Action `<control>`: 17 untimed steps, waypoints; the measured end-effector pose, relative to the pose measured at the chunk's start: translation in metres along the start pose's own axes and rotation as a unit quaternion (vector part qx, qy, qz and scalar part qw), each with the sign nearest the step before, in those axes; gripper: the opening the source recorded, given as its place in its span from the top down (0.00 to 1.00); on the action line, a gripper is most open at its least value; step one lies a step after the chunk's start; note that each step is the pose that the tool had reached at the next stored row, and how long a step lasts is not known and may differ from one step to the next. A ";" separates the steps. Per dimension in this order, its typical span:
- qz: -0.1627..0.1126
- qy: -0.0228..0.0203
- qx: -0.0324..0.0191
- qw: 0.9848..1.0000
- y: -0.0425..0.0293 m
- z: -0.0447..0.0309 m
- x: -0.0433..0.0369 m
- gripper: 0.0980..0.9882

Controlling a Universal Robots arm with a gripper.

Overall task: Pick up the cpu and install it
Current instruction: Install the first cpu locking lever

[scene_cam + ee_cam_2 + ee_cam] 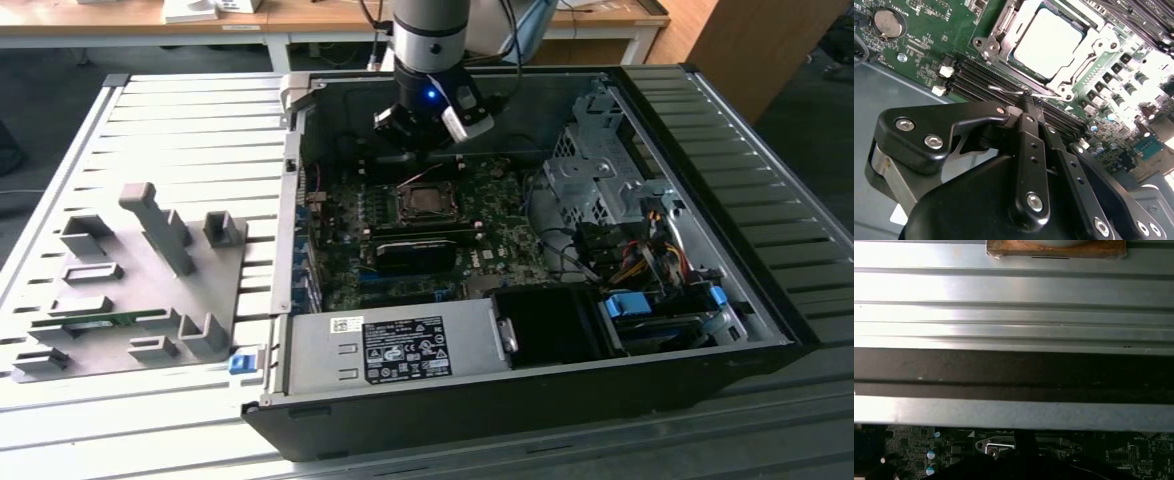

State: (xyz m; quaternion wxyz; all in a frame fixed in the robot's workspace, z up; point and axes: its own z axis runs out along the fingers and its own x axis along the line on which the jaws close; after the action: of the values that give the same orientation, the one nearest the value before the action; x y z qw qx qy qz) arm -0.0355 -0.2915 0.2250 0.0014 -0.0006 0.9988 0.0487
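Silvery-grey metal marks the cpu (1046, 42), which lies flat in the motherboard socket (1004, 22) with its lid facing up. In the second wrist view it appears as a near-square plate framed by the bright steel retention bracket (1086, 62). Being almost square, it has no clear long axis; its edges run parallel to the socket frame. In the exterior view the cpu (427, 200) sits near the middle of the green motherboard (387, 260), inside the open black computer case (534, 400).

Relative to the socket, the gripper (416, 152) hangs just above the edge nearest the case's back wall. In the second wrist view the black fingers (1029, 150) meet at a narrow tip (1026, 95) with no gap showing between them. That tip is at a thin wire lever (1009, 91) that runs along the socket edge beside the dark memory slots (974, 82). Whether the tip pinches the lever or only rests by it cannot be told. Nothing else is in the fingers.

A round coin cell (888, 22) sits on the board well apart from the socket, beyond the memory slots. A black heat sink block (416, 252) lies on the board across a bank of memory slots from the socket, on the side toward the grey power supply (387, 350). On the ribbed metal table (160, 110), at the exterior view's left of the case, stands a grey fixture plate (134, 290) with upright blocks.
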 end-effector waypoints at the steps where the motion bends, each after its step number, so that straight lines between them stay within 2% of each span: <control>1: 0.000 0.000 0.000 1.000 0.0000 0.0004 -0.0008 0.99; 17: 0.000 0.000 0.000 1.000 0.0002 0.0086 -0.0145 0.99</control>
State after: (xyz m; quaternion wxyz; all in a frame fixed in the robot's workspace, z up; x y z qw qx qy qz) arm -0.0210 -0.2905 0.2166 0.0013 -0.0006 0.9988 0.0487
